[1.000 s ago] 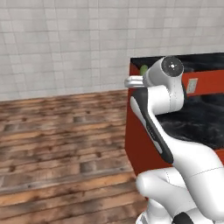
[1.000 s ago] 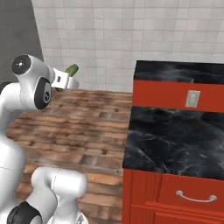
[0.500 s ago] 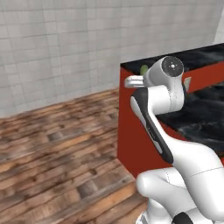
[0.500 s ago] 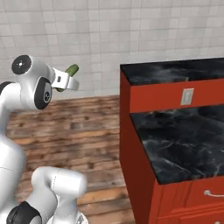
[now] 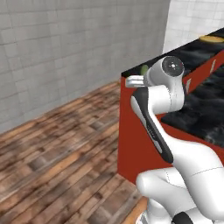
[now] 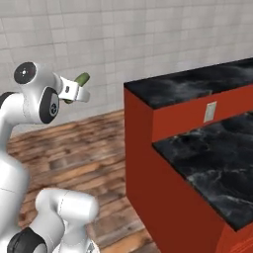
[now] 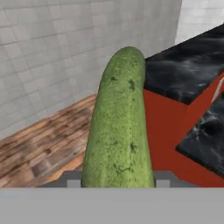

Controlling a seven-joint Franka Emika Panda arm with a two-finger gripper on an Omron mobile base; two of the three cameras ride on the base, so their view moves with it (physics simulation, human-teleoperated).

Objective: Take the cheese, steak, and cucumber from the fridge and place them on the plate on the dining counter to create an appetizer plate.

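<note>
Green and pebbled, the cucumber stands lengthwise out from between the fingers in the hand view, its near end clamped at the base and its rounded tip pointing away toward the grey tiled wall. The fingers are closed part-way on it, one pad on each side, holding it clear of everything else. To the left of the fingers and below them lies the wooden plank floor. To the right of the fingers and beyond the cucumber's tip stands the dining worktop, its glossy black marbled top over a plain red front, with a lower black-topped step just beside it.

From the left base view the arm is folded high, and a small bit of the cucumber peeps out past the white hand; the fingers hang level with the near corner of the dining worktop, apart from it. Far along that top, well beyond the fingers, sits the plate, its yellow rim just showing.

From the right base view the cucumber juts up and rightward out of the fingers, and the dining worktop stands to their right, well apart, with open floor between.
</note>
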